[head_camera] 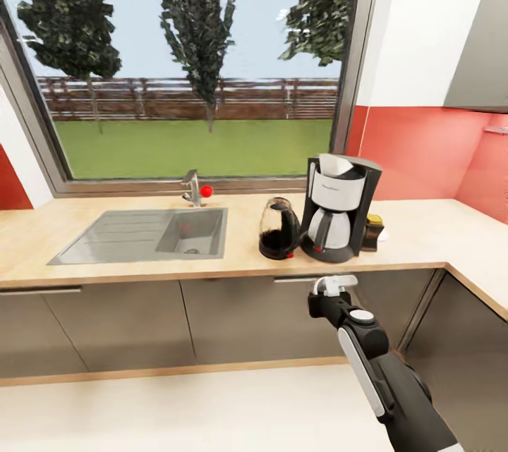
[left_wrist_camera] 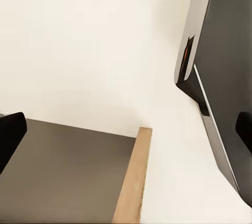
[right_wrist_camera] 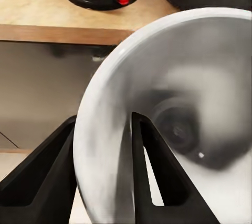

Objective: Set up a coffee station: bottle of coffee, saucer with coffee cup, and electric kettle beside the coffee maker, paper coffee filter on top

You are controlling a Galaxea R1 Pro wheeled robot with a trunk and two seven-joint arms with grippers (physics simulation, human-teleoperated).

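The right end effector (head_camera: 331, 288) was clamped on the coffee cup, below the table (head_camera: 423, 237) edge at 6 o'clock from the coffee maker (head_camera: 340, 209). The electric kettle (head_camera: 278, 229) stood at its 9 o'clock, the bottle of coffee (head_camera: 373, 231) at 3 o'clock. The left end effector was open and empty.

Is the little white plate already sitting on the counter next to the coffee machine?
Yes, the saucer is on the countertop behind the bottle of coffee; the coffee cup is pinched at its rim in the right claw, held out in front of the kitchen countertop, not resting on it.

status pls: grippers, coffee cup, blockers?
Right gripper shut on coffee cup, short of countertop. Left gripper open, empty. Kettle and coffee maker ahead.
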